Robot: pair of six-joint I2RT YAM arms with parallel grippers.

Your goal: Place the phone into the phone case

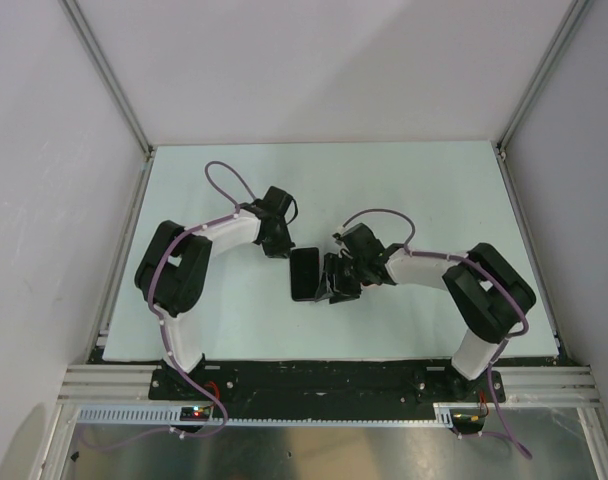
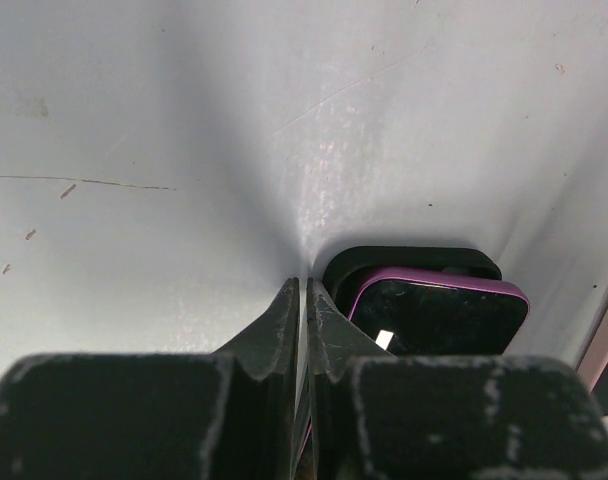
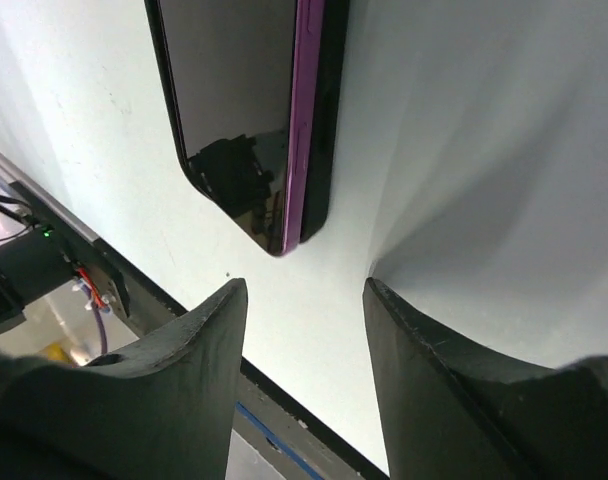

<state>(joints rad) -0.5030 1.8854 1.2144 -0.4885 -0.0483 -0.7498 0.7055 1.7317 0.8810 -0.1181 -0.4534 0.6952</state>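
Note:
A phone with a purple rim and dark screen lies on top of a black phone case, whose end sticks out beyond the phone. In the top view the pair is a dark rectangle at the table's middle. My left gripper is shut, its tips just left of the case's corner; it shows in the top view at the pair's far-left end. My right gripper is open and empty, just off the phone's rounded near corner; the case edge runs beside the purple rim. In the top view, the right gripper is at the pair's right.
The white table is walled by grey panels on three sides. A metal rail carries the arm bases along the near edge. The table's near edge and electronics show in the right wrist view.

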